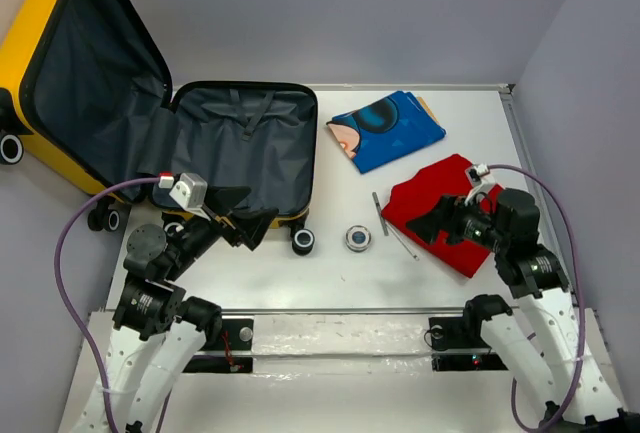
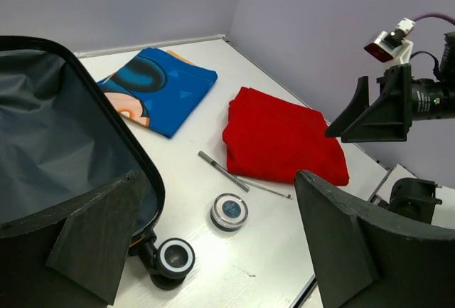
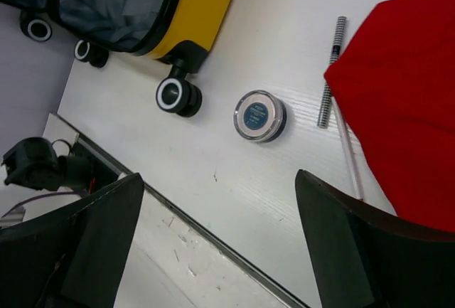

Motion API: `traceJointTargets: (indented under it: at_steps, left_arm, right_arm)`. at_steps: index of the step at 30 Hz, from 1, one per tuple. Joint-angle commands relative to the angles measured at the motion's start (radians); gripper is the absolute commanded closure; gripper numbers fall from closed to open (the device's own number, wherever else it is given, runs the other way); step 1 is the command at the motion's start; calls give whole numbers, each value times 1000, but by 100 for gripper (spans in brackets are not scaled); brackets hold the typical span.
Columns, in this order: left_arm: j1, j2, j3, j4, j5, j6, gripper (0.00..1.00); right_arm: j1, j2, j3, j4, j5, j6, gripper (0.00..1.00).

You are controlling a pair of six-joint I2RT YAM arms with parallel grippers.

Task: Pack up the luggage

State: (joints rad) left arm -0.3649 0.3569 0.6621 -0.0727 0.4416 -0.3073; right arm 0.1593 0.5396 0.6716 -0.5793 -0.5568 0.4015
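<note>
The yellow luggage [image 1: 40, 63] lies open at the back left, its dark grey lining [image 1: 240, 143] facing up and its lid propped upright. It also shows in the left wrist view [image 2: 50, 144] and the right wrist view [image 3: 202, 2]. A folded red cloth [image 1: 440, 203], a folded blue printed cloth [image 1: 385, 128], a small round jar [image 1: 358, 238] and a thin striped pen [image 1: 381, 213] lie on the table to its right. My left gripper [image 1: 248, 221] is open and empty at the luggage's front edge. My right gripper [image 1: 437, 221] is open and empty over the red cloth.
A thin clear stick [image 1: 402, 243] lies beside the pen. A black-and-white caster wheel [image 1: 303, 241] sticks out at the luggage's front corner. The table's near edge is a metal rail [image 1: 340, 311]. Grey walls close the back and right.
</note>
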Motion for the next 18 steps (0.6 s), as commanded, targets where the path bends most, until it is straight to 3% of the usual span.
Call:
traceJointTargets:
  at_steps: [1,4,5,7,9,18]
  left_arm:
    - [-2,5,-12,44,34,13,1]
    - [-2,-12,-15,47,20,10,1]
    - [-2,-16,-15,47,19,8,1]
    - [-2,-18,-16,47,20,8,1]
    - [-2,-19,-19,47,20,8,1]
    - [-2,-30,-21,37,-37,-15,1]
  right_arm:
    - [102,49,-10,169,34,51,7]
    - [358,153,-1,262,269,88,7]
    - [503,224,26,295,328,91,6]
    - [612,304,75,291,440,80,6]
    - [692,388,129,282,550,79,6]
    - [812,589,221,159,851,94,3]
